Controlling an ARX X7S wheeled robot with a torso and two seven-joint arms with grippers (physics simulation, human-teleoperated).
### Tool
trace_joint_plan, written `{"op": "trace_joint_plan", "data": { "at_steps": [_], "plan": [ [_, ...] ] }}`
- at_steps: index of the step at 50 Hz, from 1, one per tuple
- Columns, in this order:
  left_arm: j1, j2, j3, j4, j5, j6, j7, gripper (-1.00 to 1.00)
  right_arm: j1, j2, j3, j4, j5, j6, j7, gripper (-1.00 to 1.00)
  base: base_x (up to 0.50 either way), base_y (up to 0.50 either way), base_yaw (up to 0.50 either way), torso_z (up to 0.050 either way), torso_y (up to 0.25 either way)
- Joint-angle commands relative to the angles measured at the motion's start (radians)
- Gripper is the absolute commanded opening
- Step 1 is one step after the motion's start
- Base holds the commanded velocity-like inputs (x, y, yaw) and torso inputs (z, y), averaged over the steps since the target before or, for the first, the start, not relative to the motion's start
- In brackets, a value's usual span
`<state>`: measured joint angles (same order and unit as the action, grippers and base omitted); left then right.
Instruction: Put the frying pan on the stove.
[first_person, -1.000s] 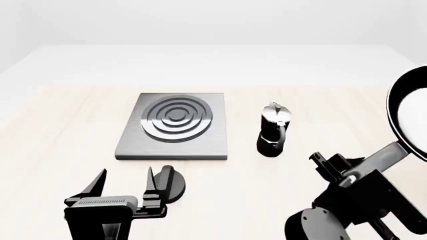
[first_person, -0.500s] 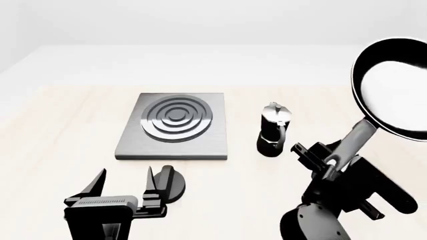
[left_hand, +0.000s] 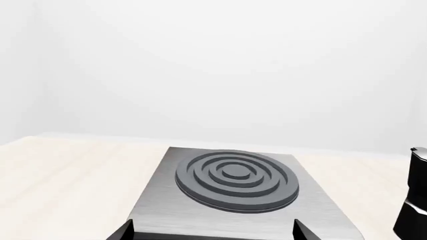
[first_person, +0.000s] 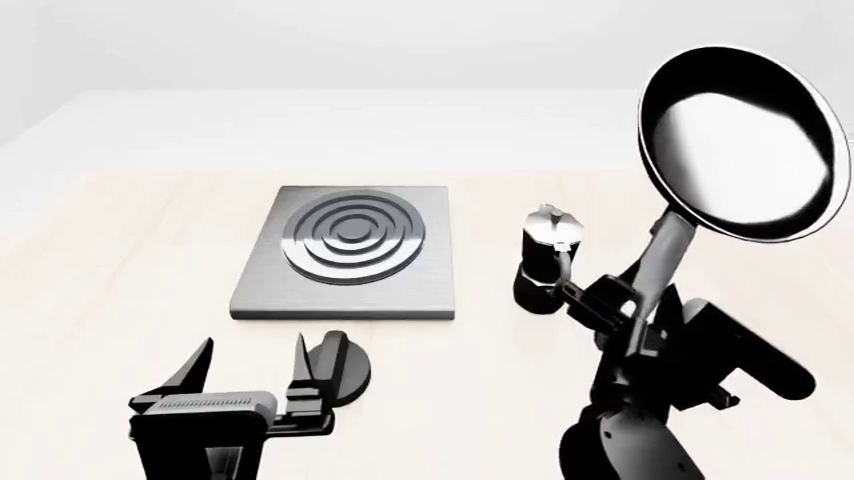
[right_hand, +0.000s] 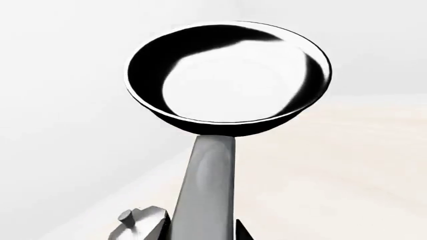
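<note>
The glossy black frying pan (first_person: 741, 145) is held up in the air at the right, tilted with its reflective inside facing me, above and to the right of the moka pot. My right gripper (first_person: 627, 318) is shut on its long handle (first_person: 663, 255). In the right wrist view the frying pan (right_hand: 230, 75) fills the middle, its handle running back between the jaws of the right gripper (right_hand: 203, 232). The stove (first_person: 350, 255), a grey square plate with dark rings, lies flat left of centre. My left gripper (first_person: 254, 378) stands open in front of the stove (left_hand: 233, 190), holding nothing.
A black-and-silver moka pot (first_person: 547, 262) stands upright between the stove and my right arm, right beside the pan's handle; its lid (right_hand: 137, 222) shows in the right wrist view. A round black knob (first_person: 340, 365) lies next to the left gripper. Pale wooden tabletop (first_person: 120, 260) all round.
My right arm has swung the frying pan leftward and higher, from the right edge of view towards the moka pot. The left arm, stove and moka pot have not moved.
</note>
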<state>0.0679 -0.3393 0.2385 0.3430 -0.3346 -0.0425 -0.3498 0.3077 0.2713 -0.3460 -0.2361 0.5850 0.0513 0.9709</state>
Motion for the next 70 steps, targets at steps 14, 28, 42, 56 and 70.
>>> {"op": "trace_joint_plan", "data": {
  "at_steps": [14, 28, 42, 56, 70],
  "plan": [
    [0.0, -0.003, 0.009, 0.0, 0.0, 0.004, -0.006, 1.0, 0.04, 0.065, -0.089, -0.094, -0.016, 0.023, -0.142, -1.0, 0.0, 0.0, 0.0, 0.0, 0.002],
    [-0.003, -0.008, 0.011, -0.007, 0.0, 0.008, -0.007, 1.0, 0.087, 0.077, -0.121, -0.093, 0.06, 0.074, -0.218, -1.0, 0.0, 0.0, 0.0, 0.001, 0.002],
    [-0.007, -0.01, 0.016, -0.009, -0.003, 0.006, -0.009, 1.0, 0.125, 0.094, -0.169, -0.112, 0.112, 0.13, -0.288, -1.0, 0.0, 0.0, 0.0, 0.001, 0.002],
    [-0.006, -0.013, 0.02, -0.007, -0.003, 0.005, -0.015, 1.0, 0.157, 0.12, -0.219, -0.163, 0.128, 0.206, -0.304, -1.0, 0.0, 0.0, 0.0, 0.0, 0.002],
    [-0.008, -0.018, 0.02, -0.006, -0.003, 0.006, -0.02, 1.0, 0.212, 0.102, -0.268, -0.109, 0.14, 0.255, -0.357, -1.0, 0.0, 0.0, 0.0, 0.001, 0.002]
  ]
}}
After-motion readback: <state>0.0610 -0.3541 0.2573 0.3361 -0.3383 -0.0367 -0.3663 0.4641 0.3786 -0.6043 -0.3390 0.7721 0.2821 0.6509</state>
